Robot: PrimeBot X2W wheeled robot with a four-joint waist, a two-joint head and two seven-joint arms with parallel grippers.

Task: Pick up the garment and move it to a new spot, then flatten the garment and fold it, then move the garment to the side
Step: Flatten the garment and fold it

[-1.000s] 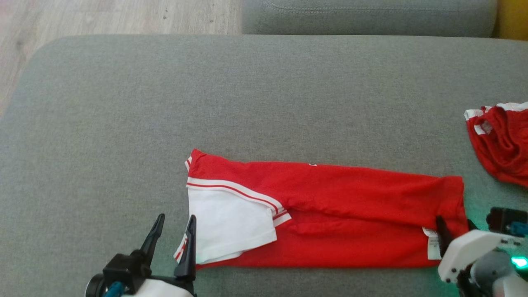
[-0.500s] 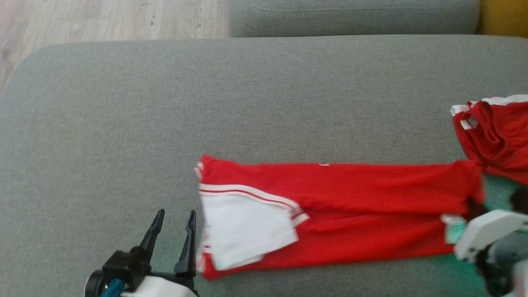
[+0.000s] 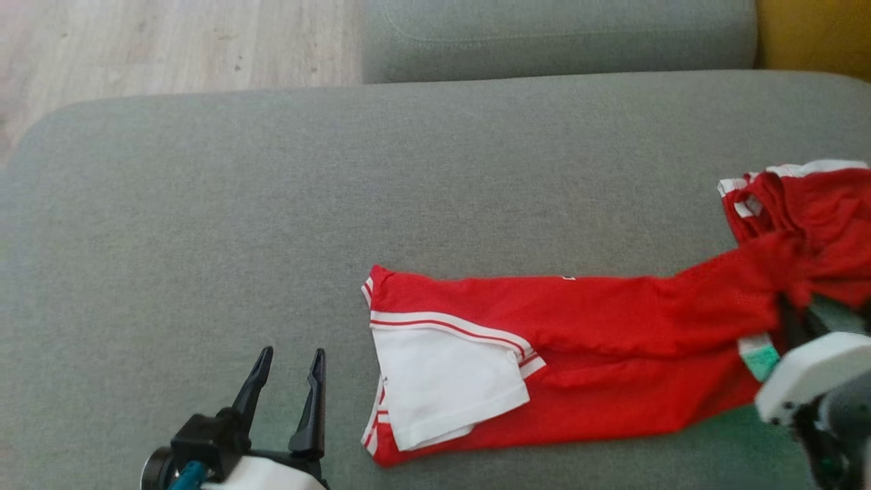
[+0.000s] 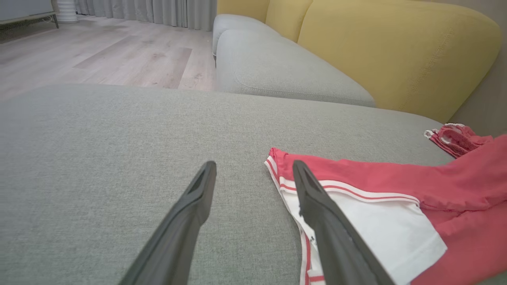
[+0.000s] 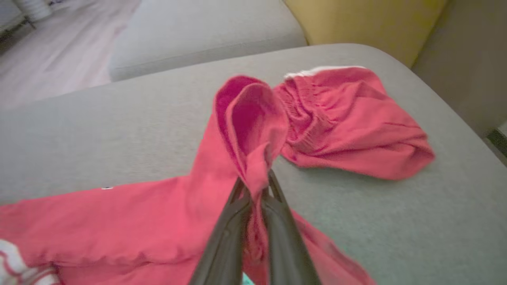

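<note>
Looking down in the head view, the long folded red cloth garment (image 3: 599,327) lies across the near right part of the broad grey fabric seat cushion (image 3: 238,204). Its white short sleeve with red-and-white striped trim (image 3: 442,381) rests flat near the middle. Its right end is drawn up off the cushion and bunched, reaching the edge of a second, crumpled red garment with white trim (image 3: 823,204) at the right border. The right gripper (image 3: 789,320) is closed on that raised end, its dark fingers half buried in cloth above the white wrist housing (image 3: 806,374). A small pale label (image 3: 757,354) shows just beside it. The left gripper (image 3: 292,354) hovers at the lower left, its two fingers spread apart and empty, near the sleeve end but clear of it. Pale wooden floor (image 3: 170,47) shows beyond the cushion.

In the left wrist view, the spread fingers frame bare grey fabric. The finger nearer the garment crosses the striped hem in the picture, and I cannot tell whether it touches. Yellow upholstered backrests (image 4: 396,51) stand behind.

In the right wrist view, the two fingers are pinched together on a twisted fold of the red garment, which rises in a loop above them. The crumpled garment lies just beside that loop.
</note>
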